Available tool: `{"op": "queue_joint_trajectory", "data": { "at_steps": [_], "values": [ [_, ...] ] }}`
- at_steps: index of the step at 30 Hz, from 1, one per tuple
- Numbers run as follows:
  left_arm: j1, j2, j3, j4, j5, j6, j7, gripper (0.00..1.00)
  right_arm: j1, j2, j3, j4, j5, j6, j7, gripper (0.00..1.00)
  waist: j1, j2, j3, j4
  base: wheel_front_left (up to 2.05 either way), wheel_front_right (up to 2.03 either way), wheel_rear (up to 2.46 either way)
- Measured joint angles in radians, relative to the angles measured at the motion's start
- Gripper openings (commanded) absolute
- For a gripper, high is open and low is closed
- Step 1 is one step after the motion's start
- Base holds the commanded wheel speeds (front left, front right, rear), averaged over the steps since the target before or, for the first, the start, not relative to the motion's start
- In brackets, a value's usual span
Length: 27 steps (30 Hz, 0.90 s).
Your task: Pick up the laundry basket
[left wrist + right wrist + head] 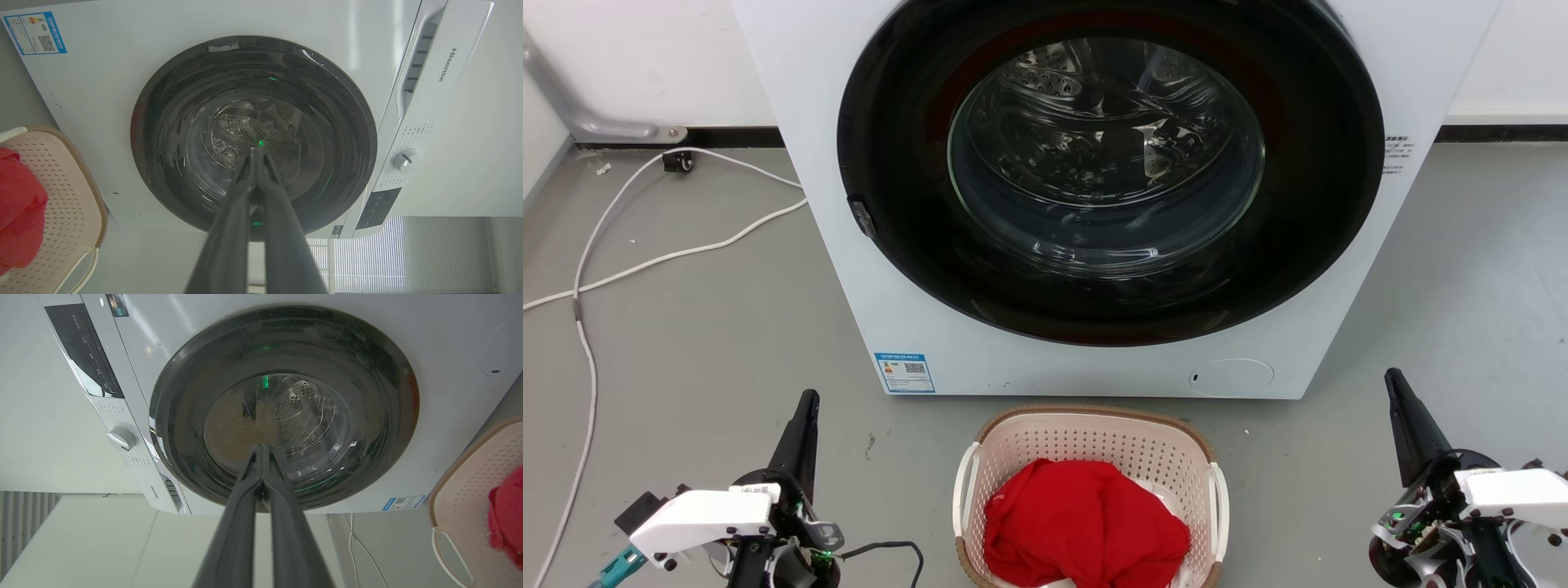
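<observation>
The laundry basket, cream-pink with a brown woven rim and white side handles, stands on the floor right before the washer, low in the middle of the head view. A red cloth lies in it. My left gripper is shut and empty, well to the basket's left. My right gripper is shut and empty, well to its right. In the left wrist view the basket sits at the left edge beside my left gripper. In the right wrist view the basket sits at the right edge beside my right gripper.
A white front-loading washer with a dark round door, shut, rises just behind the basket. White cables trail over the grey floor at the left. A black cable lies by my left arm.
</observation>
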Motion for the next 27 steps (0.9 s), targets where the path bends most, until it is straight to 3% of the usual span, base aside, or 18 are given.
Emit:
{"op": "queue_joint_trajectory", "data": {
  "at_steps": [27],
  "values": [
    [0.000,-0.005,0.007,0.001,0.008,0.000,0.008,0.00,0.000,0.002,-0.003,0.000,-0.001,0.000,0.002,0.00,0.0000,0.0000,0.000,0.000,0.00,0.00,0.00]
  ]
}}
